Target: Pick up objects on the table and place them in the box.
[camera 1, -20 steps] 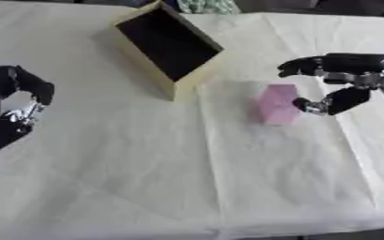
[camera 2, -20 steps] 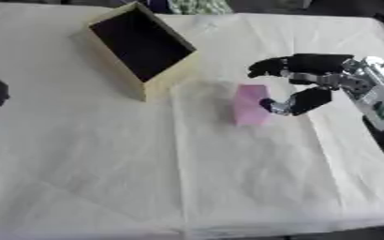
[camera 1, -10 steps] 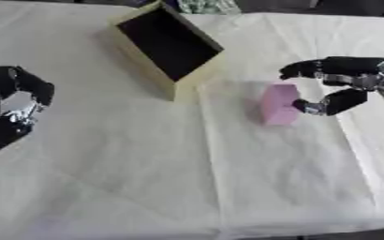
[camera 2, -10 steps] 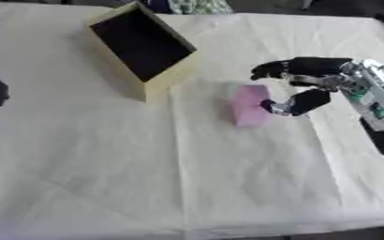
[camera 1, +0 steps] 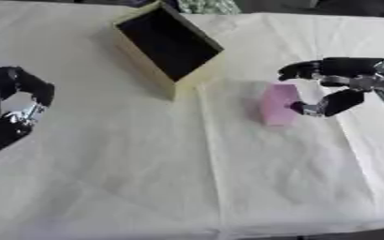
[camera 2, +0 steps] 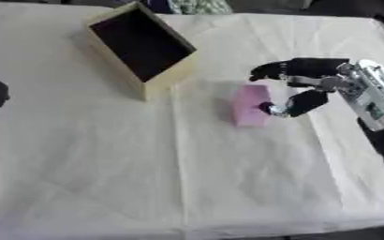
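A pink block (camera 1: 276, 104) lies on the white cloth right of centre. My right hand (camera 1: 336, 83) comes in from the right, its fingers arched over the block's far end and its thumb at the block's right side, spread and not closed on it. The cream box (camera 1: 166, 44) with a dark inside stands open at the upper middle, left of the block. My left hand (camera 1: 8, 110) rests at the left edge, fingers curled, holding nothing.
A patterned cloth item (camera 1: 205, 5) lies beyond the box at the table's far edge. White cloth (camera 1: 187, 183) covers the table, with its front edge near the bottom.
The right hand has barely moved, still around the pink block. The left hand has not moved.
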You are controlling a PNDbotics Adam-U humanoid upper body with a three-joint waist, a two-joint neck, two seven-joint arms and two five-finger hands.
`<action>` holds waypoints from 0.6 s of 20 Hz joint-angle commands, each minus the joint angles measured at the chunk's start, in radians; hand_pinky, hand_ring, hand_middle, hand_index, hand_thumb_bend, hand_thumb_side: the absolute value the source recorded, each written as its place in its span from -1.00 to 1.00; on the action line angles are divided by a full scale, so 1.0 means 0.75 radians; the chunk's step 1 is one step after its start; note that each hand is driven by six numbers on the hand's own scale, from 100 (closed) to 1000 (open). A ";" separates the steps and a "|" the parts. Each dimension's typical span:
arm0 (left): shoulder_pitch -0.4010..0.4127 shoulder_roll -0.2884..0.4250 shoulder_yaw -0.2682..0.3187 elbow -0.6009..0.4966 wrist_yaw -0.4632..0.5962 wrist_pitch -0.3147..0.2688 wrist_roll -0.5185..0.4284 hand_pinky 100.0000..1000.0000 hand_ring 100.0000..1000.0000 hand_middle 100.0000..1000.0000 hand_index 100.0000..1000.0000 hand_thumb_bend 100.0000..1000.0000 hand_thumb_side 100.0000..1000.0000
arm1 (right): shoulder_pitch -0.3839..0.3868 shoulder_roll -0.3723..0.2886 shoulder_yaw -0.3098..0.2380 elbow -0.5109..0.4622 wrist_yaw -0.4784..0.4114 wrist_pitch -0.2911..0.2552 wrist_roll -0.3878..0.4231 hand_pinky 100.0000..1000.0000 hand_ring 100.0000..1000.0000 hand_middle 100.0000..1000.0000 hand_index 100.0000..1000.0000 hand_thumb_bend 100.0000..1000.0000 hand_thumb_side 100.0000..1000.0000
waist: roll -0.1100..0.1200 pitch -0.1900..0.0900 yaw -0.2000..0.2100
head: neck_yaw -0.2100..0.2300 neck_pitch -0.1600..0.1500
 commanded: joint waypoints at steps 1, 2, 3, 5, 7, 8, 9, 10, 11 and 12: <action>-0.016 0.026 0.002 -0.019 0.007 -0.002 -0.005 0.23 -0.09 -0.22 0.02 -0.39 0.12 | -0.025 -0.031 -0.010 -0.020 0.015 -0.240 0.236 0.78 0.98 1.00 1.00 -0.71 0.68 | 0.004 -0.021 -0.001 | -0.003 -0.015; -0.016 0.026 0.002 -0.019 0.006 -0.002 -0.005 0.23 -0.10 -0.22 0.02 -0.39 0.11 | -0.024 -0.030 -0.009 -0.018 0.019 -0.239 0.237 0.78 0.98 1.00 1.00 -0.71 0.68 | 0.004 -0.021 -0.001 | -0.004 -0.016; -0.016 0.026 0.002 -0.019 0.007 -0.002 -0.004 0.23 -0.10 -0.22 0.02 -0.39 0.11 | -0.024 -0.028 -0.009 -0.014 0.025 -0.238 0.238 0.78 0.98 1.00 1.00 -0.70 0.68 | 0.004 -0.021 0.000 | -0.004 -0.016; -0.016 0.027 0.003 -0.020 0.007 -0.001 -0.004 0.23 -0.10 -0.22 0.02 -0.39 0.11 | -0.024 -0.024 -0.010 -0.004 0.035 -0.237 0.238 0.78 0.98 1.00 1.00 -0.70 0.69 | 0.004 -0.020 0.000 | -0.005 -0.017; -0.016 0.027 0.003 -0.020 0.006 -0.001 -0.004 0.23 -0.10 -0.22 0.02 -0.39 0.11 | -0.023 -0.021 -0.012 0.005 0.043 -0.238 0.236 0.78 0.98 1.00 1.00 -0.70 0.69 | 0.004 -0.020 0.001 | -0.005 -0.018; -0.015 0.027 0.003 -0.020 0.006 -0.001 -0.004 0.23 -0.10 -0.22 0.02 -0.39 0.11 | -0.023 -0.020 -0.012 0.009 0.046 -0.240 0.234 0.78 0.98 1.00 1.00 -0.70 0.69 | 0.004 -0.019 0.001 | -0.005 -0.017; -0.015 0.026 0.003 -0.020 0.006 -0.001 -0.004 0.23 -0.10 -0.22 0.02 -0.39 0.11 | -0.023 -0.018 -0.013 0.013 0.050 -0.241 0.233 0.78 0.98 1.00 1.00 -0.70 0.70 | 0.004 -0.019 0.001 | -0.005 -0.017; -0.015 0.026 0.003 -0.020 0.006 -0.001 -0.004 0.23 -0.10 -0.22 0.02 -0.39 0.11 | -0.023 -0.016 -0.013 0.017 0.054 -0.242 0.233 0.77 0.98 1.00 1.00 -0.70 0.70 | 0.004 -0.019 0.001 | -0.004 -0.016; -0.015 0.027 0.003 -0.020 0.006 -0.001 -0.004 0.23 -0.10 -0.22 0.02 -0.39 0.11 | -0.023 -0.014 -0.012 0.021 0.058 -0.244 0.232 0.77 0.98 1.00 1.00 -0.70 0.70 | 0.004 -0.018 0.001 | -0.005 -0.016; -0.015 0.027 0.003 -0.020 0.006 -0.001 -0.004 0.23 -0.10 -0.22 0.02 -0.39 0.11 | -0.023 -0.011 -0.012 0.026 0.062 -0.245 0.232 0.77 0.98 1.00 1.00 -0.70 0.70 | 0.004 -0.018 0.001 | -0.005 -0.016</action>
